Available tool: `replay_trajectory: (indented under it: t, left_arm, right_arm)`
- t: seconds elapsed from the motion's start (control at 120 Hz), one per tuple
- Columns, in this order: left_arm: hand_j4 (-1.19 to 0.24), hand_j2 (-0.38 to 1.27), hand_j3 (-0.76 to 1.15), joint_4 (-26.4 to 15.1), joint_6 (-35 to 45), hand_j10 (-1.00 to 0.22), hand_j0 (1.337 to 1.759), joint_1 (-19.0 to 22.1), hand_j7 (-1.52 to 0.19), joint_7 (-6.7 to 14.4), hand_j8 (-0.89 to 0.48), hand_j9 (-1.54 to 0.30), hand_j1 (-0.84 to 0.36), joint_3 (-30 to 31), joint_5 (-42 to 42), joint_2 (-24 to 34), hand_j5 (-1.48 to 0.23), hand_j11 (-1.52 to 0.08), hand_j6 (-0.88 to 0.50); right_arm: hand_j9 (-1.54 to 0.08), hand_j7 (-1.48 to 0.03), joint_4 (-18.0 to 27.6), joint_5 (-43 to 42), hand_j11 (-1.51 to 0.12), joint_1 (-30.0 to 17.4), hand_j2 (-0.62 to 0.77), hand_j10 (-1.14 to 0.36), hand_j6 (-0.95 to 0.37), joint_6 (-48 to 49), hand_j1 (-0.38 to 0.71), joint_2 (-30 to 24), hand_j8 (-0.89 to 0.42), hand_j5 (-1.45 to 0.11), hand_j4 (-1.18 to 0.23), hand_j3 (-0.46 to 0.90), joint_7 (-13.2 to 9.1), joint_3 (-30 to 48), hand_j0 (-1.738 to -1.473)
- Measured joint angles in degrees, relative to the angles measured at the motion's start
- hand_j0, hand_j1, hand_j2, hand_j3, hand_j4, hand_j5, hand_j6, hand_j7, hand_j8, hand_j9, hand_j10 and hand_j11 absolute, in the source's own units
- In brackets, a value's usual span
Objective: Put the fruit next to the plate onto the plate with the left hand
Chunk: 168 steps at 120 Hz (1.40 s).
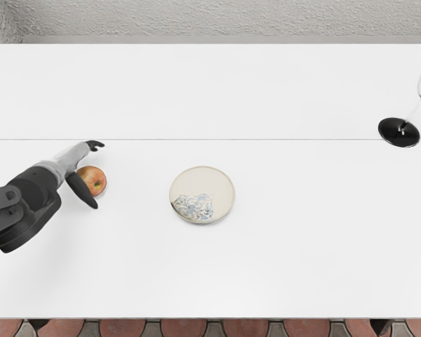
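Red-and-yellow round apple [93, 182] lay at the frame's left, well apart from the round cream ceramic plate [202, 175] near centre, so my left hand [67, 169] held its fingers [82, 192] spread either side of it, seemingly ready to close.

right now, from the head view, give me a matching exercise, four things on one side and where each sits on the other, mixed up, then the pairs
1 apple
2 plate
3 wine glass
4 left robot hand

a at the far right edge of the picture
b near the middle of the table
c comes in from the left edge, fingers spread about the apple
d left of the plate, apart from it

Pairs: 1-d, 2-b, 3-a, 4-c
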Motion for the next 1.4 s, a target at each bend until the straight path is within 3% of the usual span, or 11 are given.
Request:
replay_trajectory:
  t: [0.233, 0.775, 1.4]
  left_arm:
    - [-0.2, 0.04, 0.0, -0.6, 0.0, -0.2, 1.658, -0.6, -0.25, 0.0, -0.2, -0.25, 0.12, 0.0, 0.0, 1.1, -0.25, -0.25, -0.2]
    - [-0.28, 0.06, 0.0, -6.6, 0.1, -0.28, 1.658, 0.1, -0.36, 0.0, -0.28, -0.36, 0.02, 0.0, -0.1, 4.8, -0.36, -0.36, -0.28]
    - [-0.36, 0.08, 0.0, -5.5, 1.4, -0.36, 1.658, 1.0, -0.47, 0.0, -0.36, -0.47, -0.08, 0.0, 0.3, 4.1, -0.47, -0.47, -0.36]
  right_arm:
    - [0.0, 0.0, 0.0, 0.0, 0.0, 0.4, 0.0, 0.0, 0.0, 0.0, -0.35, 0.0, 0.0, 0.0, 0.0, 0.0, 0.0, 0.0, -1.658]
    - [0.0, 0.0, 0.1, 0.1, 0.0, 0.8, 0.0, 0.0, 0.0, 0.1, -0.35, 0.0, 0.0, 0.0, 0.0, 0.0, 0.0, 0.1, -1.658]
    - [0.0, 0.0, 0.1, 0.1, 0.0, 1.2, 0.0, 0.0, 0.0, 0.1, -0.35, 0.0, 0.0, 0.0, 0.0, 0.0, 0.0, 0.1, -1.658]
